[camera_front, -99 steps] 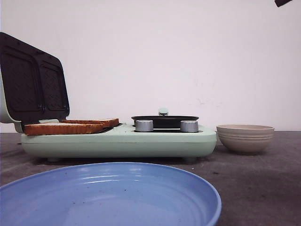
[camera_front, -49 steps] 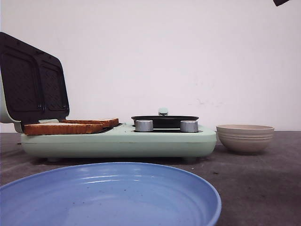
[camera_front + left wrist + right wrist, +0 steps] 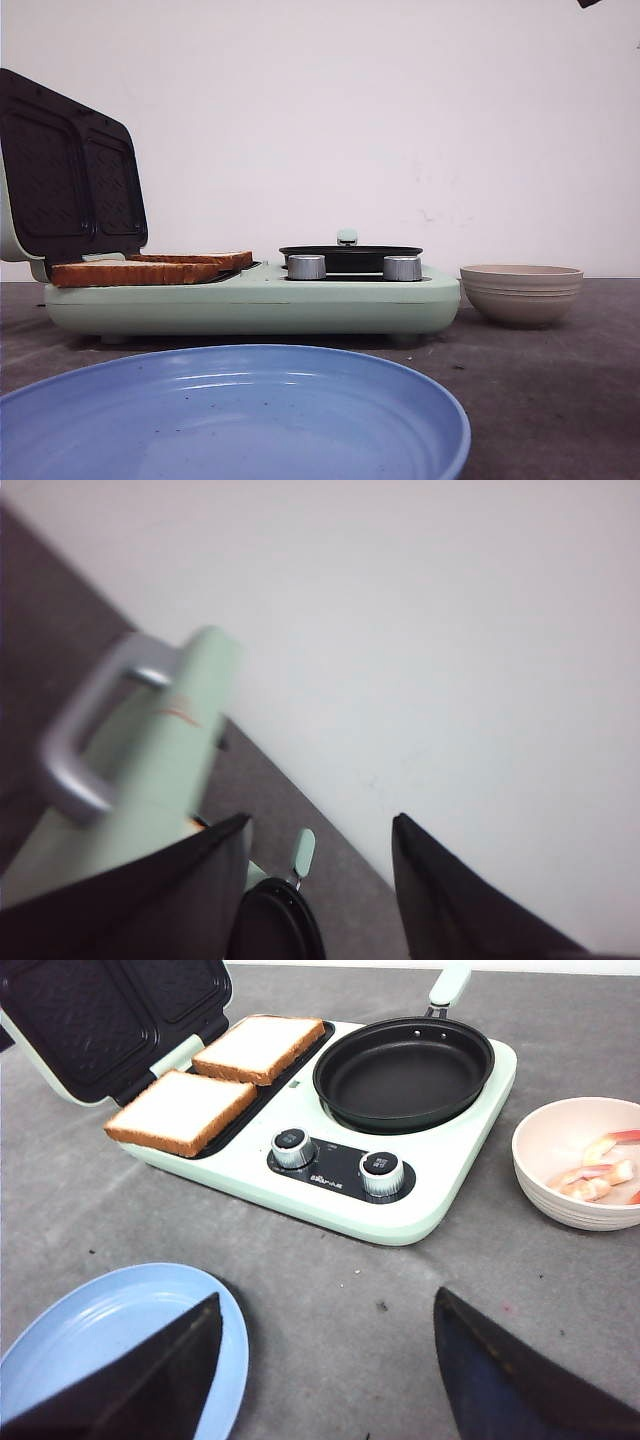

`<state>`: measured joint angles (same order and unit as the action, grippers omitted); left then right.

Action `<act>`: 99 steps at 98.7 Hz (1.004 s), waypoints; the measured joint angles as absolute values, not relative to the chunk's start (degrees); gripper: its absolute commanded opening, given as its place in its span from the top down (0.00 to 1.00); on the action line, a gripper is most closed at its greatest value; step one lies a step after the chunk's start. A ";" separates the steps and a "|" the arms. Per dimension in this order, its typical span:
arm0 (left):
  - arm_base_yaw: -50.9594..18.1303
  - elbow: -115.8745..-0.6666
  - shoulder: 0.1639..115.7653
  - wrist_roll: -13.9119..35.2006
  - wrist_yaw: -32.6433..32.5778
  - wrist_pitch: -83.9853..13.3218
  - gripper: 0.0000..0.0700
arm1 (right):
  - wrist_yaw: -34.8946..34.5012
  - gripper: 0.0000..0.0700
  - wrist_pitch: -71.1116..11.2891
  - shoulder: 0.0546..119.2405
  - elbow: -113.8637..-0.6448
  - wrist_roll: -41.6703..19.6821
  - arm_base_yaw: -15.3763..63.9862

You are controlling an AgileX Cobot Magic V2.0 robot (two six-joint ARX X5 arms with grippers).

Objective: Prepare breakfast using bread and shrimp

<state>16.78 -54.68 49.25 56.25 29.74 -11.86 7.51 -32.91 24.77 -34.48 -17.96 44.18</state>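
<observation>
Grey table (image 3: 90, 1210) against white wall (image 3: 400, 120); both grippers (image 3: 325, 1360) (image 3: 320, 880) released.

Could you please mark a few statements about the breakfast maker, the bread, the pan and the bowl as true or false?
1. Two slices of bread lie on the open sandwich plate of the breakfast maker. True.
2. The lid of the sandwich press is shut. False: it stands open.
3. The shrimp sit in the black pan. False: they are in the beige bowl; the pan is empty.
4. The blue plate holds nothing. True.
5. The right gripper grips a slice. False: it is open, holding nothing.
</observation>
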 measured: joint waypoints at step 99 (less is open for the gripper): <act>23.09 -54.68 69.76 56.90 40.84 -11.18 0.65 | 7.51 0.41 -32.75 24.77 -34.48 -17.82 44.18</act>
<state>23.09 -54.68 69.76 56.90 40.84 -11.18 7.51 -32.75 24.77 -34.48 -17.82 44.18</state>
